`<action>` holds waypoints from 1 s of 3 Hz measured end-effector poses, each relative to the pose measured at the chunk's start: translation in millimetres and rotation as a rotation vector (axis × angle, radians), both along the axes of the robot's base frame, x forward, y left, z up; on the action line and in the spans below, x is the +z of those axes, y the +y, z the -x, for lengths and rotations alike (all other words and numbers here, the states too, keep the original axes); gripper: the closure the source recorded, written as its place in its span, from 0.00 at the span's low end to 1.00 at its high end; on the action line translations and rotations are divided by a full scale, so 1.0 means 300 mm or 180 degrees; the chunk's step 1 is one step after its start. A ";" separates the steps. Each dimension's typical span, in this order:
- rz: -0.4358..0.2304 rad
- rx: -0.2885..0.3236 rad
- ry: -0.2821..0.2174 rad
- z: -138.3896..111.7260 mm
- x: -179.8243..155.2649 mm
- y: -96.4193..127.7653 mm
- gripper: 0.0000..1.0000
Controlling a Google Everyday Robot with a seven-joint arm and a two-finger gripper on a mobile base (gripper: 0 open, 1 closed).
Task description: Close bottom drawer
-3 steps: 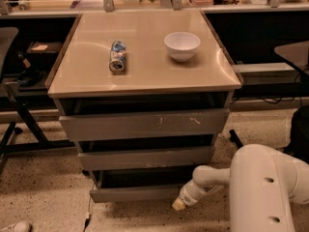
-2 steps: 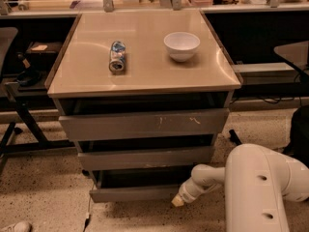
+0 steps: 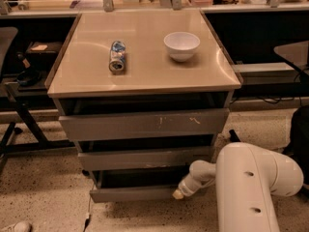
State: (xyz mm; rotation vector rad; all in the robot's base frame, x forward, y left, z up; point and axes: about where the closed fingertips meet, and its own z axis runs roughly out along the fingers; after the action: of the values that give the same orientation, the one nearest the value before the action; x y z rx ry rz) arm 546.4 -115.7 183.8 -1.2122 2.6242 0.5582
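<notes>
The bottom drawer (image 3: 133,193) is the lowest, narrowest grey front of the cabinet, low in the camera view. It stands pulled out a little, with a dark gap above its front. My gripper (image 3: 179,193) is at the right end of that front, its pale tip touching or nearly touching it. The white arm (image 3: 251,178) reaches in from the lower right. The middle drawer (image 3: 145,158) and the taller top drawer (image 3: 145,124) with pale scratches sit above.
A can (image 3: 117,57) lies on its side and a white bowl (image 3: 181,45) stands on the beige cabinet top (image 3: 145,76). A dark chair and its legs (image 3: 14,110) stand at the left. A shelf (image 3: 270,71) is at the right. The floor is speckled.
The arm has shifted slightly left, toward the cabinet. The gripper stays at the right end of the bottom drawer's front, and the drawer looks much the same.
</notes>
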 end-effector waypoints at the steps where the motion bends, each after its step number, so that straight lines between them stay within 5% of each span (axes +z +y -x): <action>1: 0.0016 -0.0008 -0.0017 -0.015 -0.003 -0.002 0.90; 3: 0.0016 -0.0008 -0.0017 -0.015 -0.003 -0.002 0.44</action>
State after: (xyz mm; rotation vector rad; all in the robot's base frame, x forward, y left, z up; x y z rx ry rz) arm 550.8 -116.4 183.0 -1.2098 2.6240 0.5478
